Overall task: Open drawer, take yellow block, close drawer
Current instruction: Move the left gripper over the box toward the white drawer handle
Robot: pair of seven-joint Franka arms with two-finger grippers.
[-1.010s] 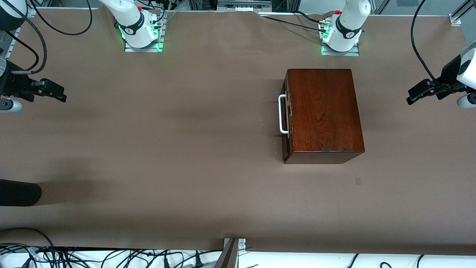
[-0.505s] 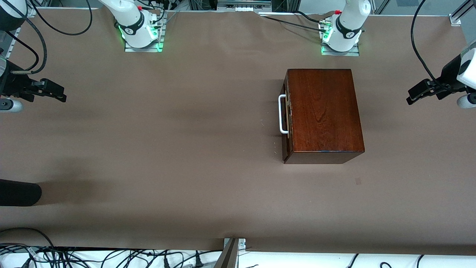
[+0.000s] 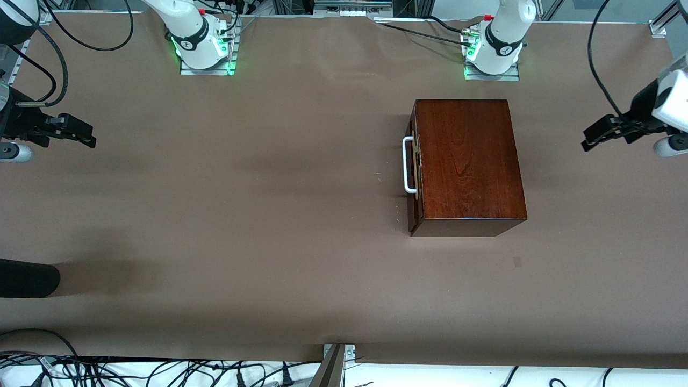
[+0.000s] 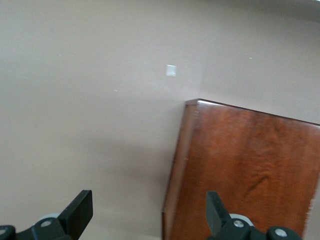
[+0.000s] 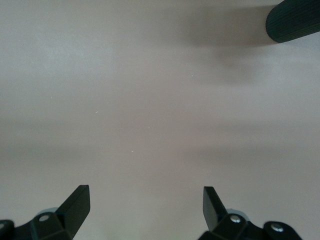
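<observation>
Hanging over the bare brown desk (image 3: 269, 215) at its own end, the right end effector (image 3: 80, 134) has fingers spread wide, holding nothing. Dark cylindrical object (image 3: 27, 278) lies at that desk edge, nearer the front camera. Drawer (image 3: 413, 166) sits shut in the mahogany box (image 3: 467, 161), white handle (image 3: 407, 164) facing the right arm's end. Left end effector (image 3: 594, 141) hangs over the desk at the left arm's end, fingers (image 4: 80, 212) wide apart, empty. Yellow block not visible.
</observation>
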